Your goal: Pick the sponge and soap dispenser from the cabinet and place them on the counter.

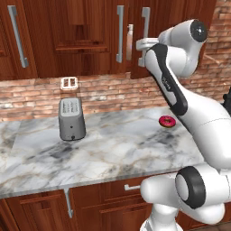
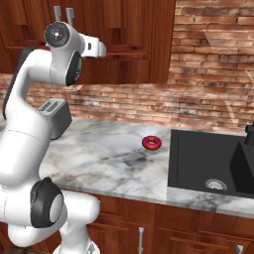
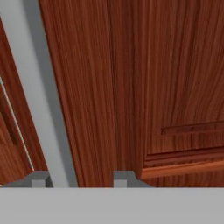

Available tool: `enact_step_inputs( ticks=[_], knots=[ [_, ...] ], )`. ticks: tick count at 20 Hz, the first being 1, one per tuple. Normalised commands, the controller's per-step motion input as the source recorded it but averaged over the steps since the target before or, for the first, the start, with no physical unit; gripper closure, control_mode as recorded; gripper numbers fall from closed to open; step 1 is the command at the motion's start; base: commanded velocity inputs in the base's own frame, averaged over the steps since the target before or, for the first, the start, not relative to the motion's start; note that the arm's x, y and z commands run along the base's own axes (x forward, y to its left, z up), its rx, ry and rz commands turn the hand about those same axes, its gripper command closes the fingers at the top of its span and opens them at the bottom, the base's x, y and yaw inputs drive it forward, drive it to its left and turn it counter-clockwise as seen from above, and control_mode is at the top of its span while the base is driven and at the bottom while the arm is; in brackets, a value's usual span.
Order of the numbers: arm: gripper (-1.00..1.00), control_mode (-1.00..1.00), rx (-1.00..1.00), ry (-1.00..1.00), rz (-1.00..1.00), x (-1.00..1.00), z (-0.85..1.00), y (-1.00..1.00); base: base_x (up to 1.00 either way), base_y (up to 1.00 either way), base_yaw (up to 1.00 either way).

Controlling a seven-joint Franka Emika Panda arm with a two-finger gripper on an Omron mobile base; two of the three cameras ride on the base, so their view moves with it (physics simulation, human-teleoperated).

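Gripper (image 3: 78, 178) up at the cabinet (image 1: 81, 36), its two fingertips (image 3: 38, 179) straddling a long grey bar handle (image 3: 39, 87) on the door face; the tips sit on either side of the bar, and whether they actually pinch it or just bracket it cannot be told. Beside the handle the door's dark seam runs straight up, with a raised panel edge further along the wood. From the left base view the hand (image 1: 143, 44) sits against the cabinet doors, one of which is slightly ajar, so a sliver of something white inside can be seen. Below the cabinet runs the brick backsplash, then the counter (image 1: 113, 149). Below the cabinet and off to its left stands a grey toaster (image 1: 71, 118); under its right end lies a red doughnut (image 1: 168, 121). Marble between them lies bare. Beyond the doughnut, a black sink (image 2: 208, 163) is set into the counter.
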Motion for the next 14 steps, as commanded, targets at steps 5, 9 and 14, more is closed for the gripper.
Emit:
enact_step_inputs(
  ticks=[5,9,14],
  knots=[
    [1.00,-1.00,0.00,0.00,0.04,-0.27,0.00,-0.65,0.00,0.00,0.00],
    [1.00,-1.00,0.00,-0.01,0.05,-0.24,0.00,-0.64,0.00,0.00,0.00],
    [1.00,-1.00,0.00,-0.02,0.07,-0.21,0.00,-0.61,0.00,0.00,0.00]
  ],
)
